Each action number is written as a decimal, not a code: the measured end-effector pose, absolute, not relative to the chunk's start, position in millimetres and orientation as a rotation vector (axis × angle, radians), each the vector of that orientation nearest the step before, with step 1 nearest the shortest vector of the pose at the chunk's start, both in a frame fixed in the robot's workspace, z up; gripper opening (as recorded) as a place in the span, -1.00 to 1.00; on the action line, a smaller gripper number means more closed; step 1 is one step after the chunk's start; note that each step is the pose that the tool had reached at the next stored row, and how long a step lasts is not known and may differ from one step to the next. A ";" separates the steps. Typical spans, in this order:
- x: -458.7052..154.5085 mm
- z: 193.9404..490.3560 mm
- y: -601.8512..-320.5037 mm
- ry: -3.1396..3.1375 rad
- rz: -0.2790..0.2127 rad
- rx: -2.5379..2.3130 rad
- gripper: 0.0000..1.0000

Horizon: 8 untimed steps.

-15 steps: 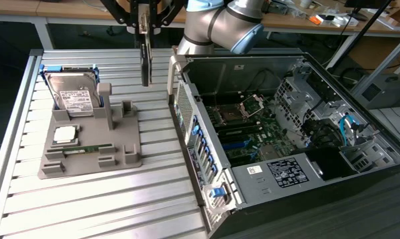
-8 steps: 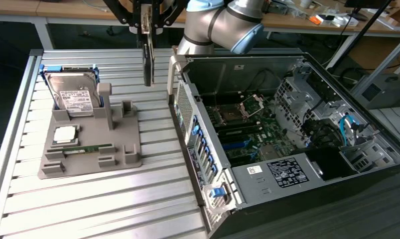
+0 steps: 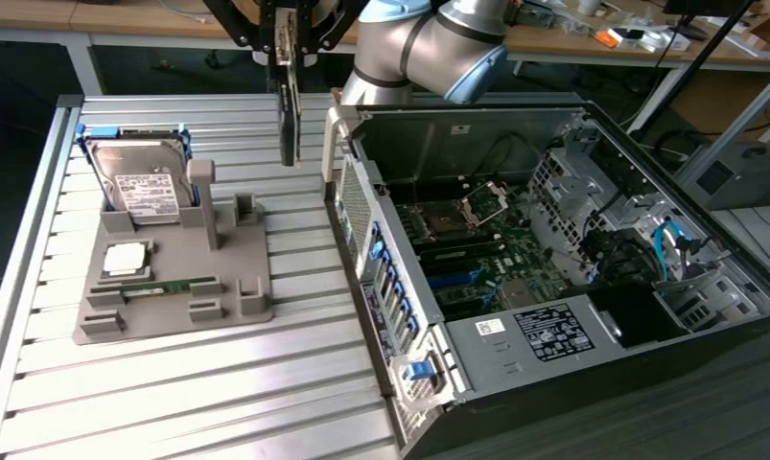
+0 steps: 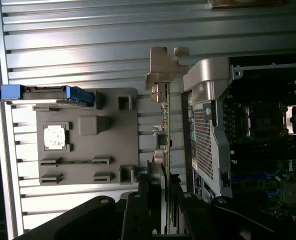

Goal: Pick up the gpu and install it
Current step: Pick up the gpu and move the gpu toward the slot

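Grasping one gpu (image 3: 289, 115), a thin, flat, dark expansion card, with the black jaws clenched on its two faces near the upper end. Hangs upright and edge-on in the air above the ribbed silver metal tabletop (image 3: 167, 402), between one grey moulded plastic holder (image 3: 244, 287) and one open black computer case (image 3: 359, 211), just beside the case's far corner and apart from the holder. Shows in the wrist view as a narrow green-edged sliver, with one silver metal bracket (image 4: 162, 70) at the end away from the jaws. Carried on the holder: one thick silver hard drive with a white label (image 3: 142, 187) standing in blue rails, one square silver processor (image 3: 127, 257), one narrow green RAM stick (image 3: 167, 286). Above the case, one grey-and-blue robot arm (image 3: 423, 43), cut off by the exterior view's upper edge. Cannot make out the card's faces or chips, turned edge-on in both views; upper end hidden among the jaws.
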<state>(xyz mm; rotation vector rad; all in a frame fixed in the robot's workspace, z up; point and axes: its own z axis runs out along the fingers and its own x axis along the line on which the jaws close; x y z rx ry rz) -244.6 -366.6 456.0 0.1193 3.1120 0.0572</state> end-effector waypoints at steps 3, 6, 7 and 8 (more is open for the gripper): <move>-243.3 456.0 -366.6 3.112 0.057 0.119 -0.47; -241.5 455.8 -366.6 3.112 0.056 0.119 -0.47; -241.0 455.8 -366.6 3.112 0.056 0.119 -0.47; -238.2 455.6 -366.6 3.112 0.054 0.119 -0.47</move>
